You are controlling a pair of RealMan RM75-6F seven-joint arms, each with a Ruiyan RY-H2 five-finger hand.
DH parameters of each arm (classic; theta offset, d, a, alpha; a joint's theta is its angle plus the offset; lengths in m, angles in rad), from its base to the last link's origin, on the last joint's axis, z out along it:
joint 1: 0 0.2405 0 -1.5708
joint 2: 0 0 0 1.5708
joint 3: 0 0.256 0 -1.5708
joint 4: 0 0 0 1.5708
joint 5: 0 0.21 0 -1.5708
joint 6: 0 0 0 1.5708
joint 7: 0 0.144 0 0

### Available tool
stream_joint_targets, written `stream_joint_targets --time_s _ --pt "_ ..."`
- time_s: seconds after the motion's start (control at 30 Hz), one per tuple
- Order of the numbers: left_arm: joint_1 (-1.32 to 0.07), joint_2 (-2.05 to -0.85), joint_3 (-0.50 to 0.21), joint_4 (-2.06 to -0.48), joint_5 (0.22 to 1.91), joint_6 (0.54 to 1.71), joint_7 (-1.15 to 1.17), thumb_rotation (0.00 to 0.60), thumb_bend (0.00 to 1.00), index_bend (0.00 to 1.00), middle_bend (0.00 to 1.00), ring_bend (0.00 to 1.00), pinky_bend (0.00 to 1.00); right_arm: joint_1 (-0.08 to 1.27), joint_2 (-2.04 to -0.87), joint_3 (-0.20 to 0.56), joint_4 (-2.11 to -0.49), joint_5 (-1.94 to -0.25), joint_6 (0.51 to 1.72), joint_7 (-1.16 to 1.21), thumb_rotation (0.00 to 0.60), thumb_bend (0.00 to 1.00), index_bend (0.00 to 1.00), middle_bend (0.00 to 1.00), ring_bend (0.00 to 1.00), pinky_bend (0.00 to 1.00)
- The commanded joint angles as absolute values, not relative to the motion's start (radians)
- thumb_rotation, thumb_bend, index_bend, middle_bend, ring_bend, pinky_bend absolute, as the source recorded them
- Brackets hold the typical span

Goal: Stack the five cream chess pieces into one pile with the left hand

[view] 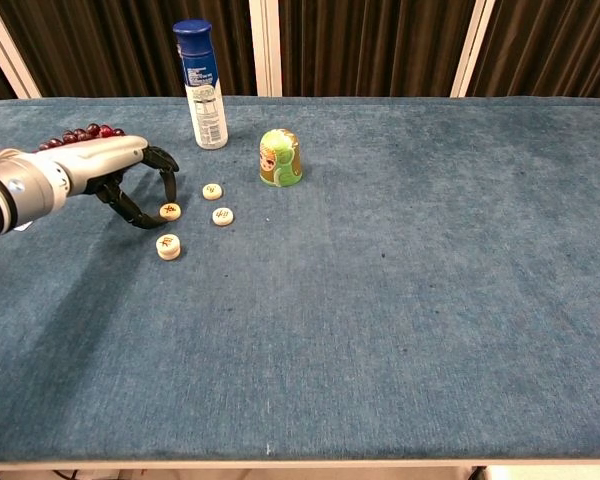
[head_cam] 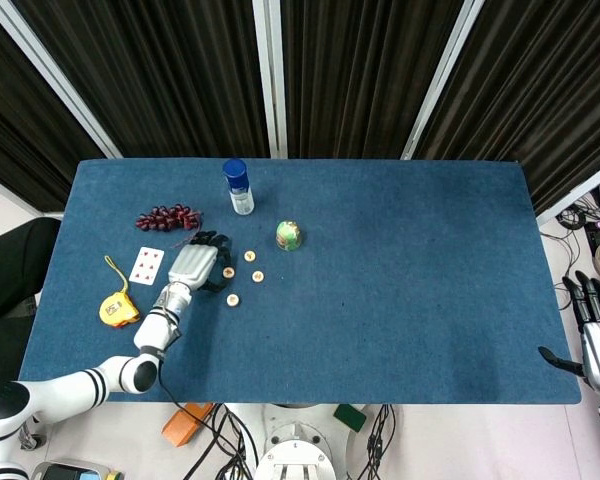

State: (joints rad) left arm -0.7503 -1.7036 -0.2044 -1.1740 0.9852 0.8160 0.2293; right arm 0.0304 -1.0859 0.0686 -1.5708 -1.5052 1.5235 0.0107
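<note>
Blue felt table (head_cam: pixel 400 300) carries everything. Left hand (head_cam: pixel 198 265) low over its left part, fingers (view: pixel 166 176) curled around the nearest cream chess piece (view: pixel 169 211); whether a fingertip already touches it I can't tell, nothing looks lifted, so I read it as empty with fingers apart. Right hand (head_cam: pixel 596 345) hangs off the table's right edge, fingers spread, holding nothing.

Cream pieces sit just right of the left hand: a short stack (view: pixel 168 246) nearest the robot, likely two high, plus singles (view: pixel 212 191) and (view: pixel 222 216) nearby, all apart.

Handling guess: small flat discs, light, rigid, smooth rims. Pinch across the rim between thumb and a finger, set down flat, or the pile will slide.

Chest view shows the stack's height and the gap under the fingers; head view hides that but adds the right hand, playing card (head_cam: pixel 147 265) and tape measure (head_cam: pixel 117 308).
</note>
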Motion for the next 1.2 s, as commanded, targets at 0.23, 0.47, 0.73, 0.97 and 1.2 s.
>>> stream_joint_targets --time_s 0.23,0.47,0.73,0.97,1.2 --pt "-0.756 -1.719 -0.203 -1.143 0.985 0.807 0.221 0.6 0.34 0.49 0.11 0.0 0.0 0.027 -1.083 0.068 -1.575 -1.499 1.524 0.013 0.6 0.12 0.0 0.0 0.0 0.0" --pt "-0.735 -1.667 -0.199 -1.211 1.026 0.845 0.197 0.6 0.41 0.51 0.11 0.0 0.0 0.026 -1.083 0.069 -1.572 -1.503 1.53 0.017 0.6 0.12 0.0 0.0 0.0 0.0" --pt "-0.678 -1.551 -0.15 -1.442 1.142 0.94 0.189 0.6 0.39 0.51 0.11 0.0 0.0 0.039 -1.093 0.068 -1.561 -1.513 1.517 0.021 0.6 0.12 0.0 0.0 0.0 0.0" --pt "-0.667 -1.543 -0.11 -1.515 1.184 0.961 0.231 0.6 0.37 0.51 0.11 0.0 0.0 0.037 -1.096 0.065 -1.557 -1.519 1.522 0.025 0.6 0.12 0.0 0.0 0.0 0.0" --pt "-0.669 -1.568 -0.096 -1.493 1.164 0.961 0.291 0.6 0.35 0.51 0.11 0.0 0.0 0.026 -1.096 0.062 -1.551 -1.519 1.536 0.034 0.6 0.12 0.0 0.0 0.0 0.0"
